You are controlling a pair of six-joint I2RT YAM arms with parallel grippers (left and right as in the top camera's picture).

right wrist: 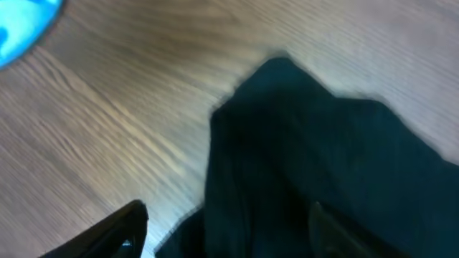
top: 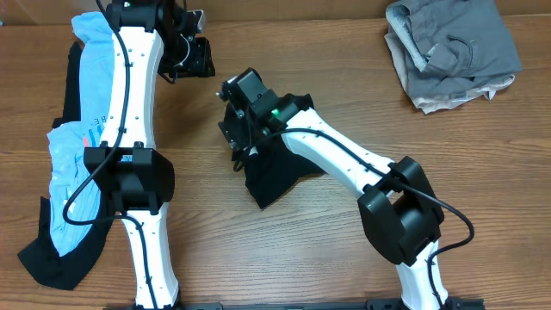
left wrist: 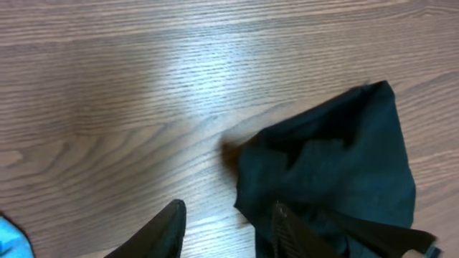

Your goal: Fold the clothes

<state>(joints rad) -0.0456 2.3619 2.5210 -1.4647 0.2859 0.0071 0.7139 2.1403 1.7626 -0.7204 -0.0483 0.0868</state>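
Right gripper (right wrist: 228,215) — rumpled black shirt (right wrist: 323,158) beneath

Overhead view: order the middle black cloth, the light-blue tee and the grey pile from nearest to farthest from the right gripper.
1. middle black cloth: at table centre, right beneath the right gripper.
2. light-blue tee: along the left side of the table.
3. grey pile: far right corner, clearly farthest.

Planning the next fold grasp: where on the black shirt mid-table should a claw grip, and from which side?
Probably the pointed corner of the black shirt nearest the table front: it sticks out on bare wood, clear of the right arm covering the rest. Come from the robot's left.
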